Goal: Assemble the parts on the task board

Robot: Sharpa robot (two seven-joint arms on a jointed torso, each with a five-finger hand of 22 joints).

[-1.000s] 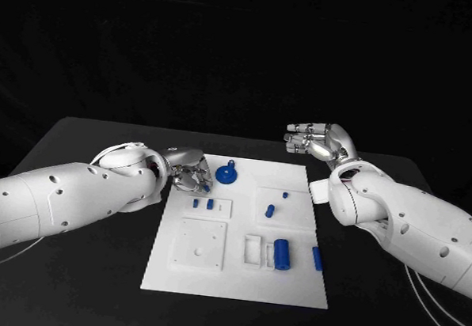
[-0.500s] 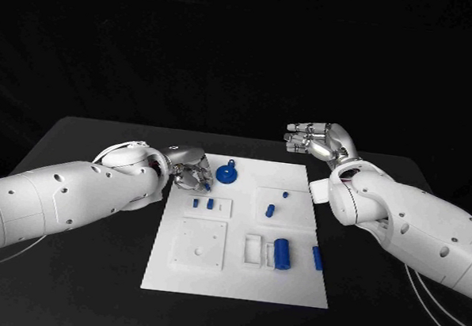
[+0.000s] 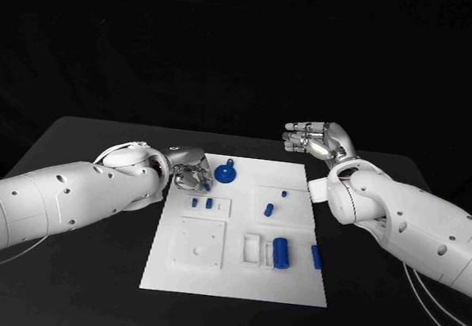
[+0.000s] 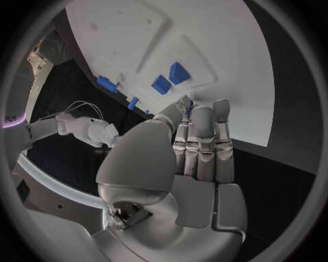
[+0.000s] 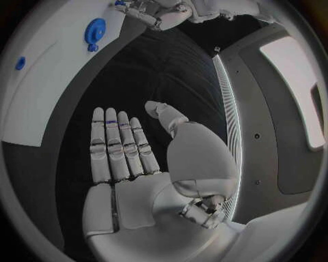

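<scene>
The left hand (image 3: 190,175) covers the task board's (image 3: 290,293) far left corner in the head view; whether its curled fingertips (image 4: 203,113) pinch a part cannot be told. In the left wrist view the thumb hides part of a small blue piece (image 4: 189,103). In the right wrist view the board (image 5: 48,71) is cut off by the circle's rim.

A black table (image 3: 87,258) under the white plate
</scene>
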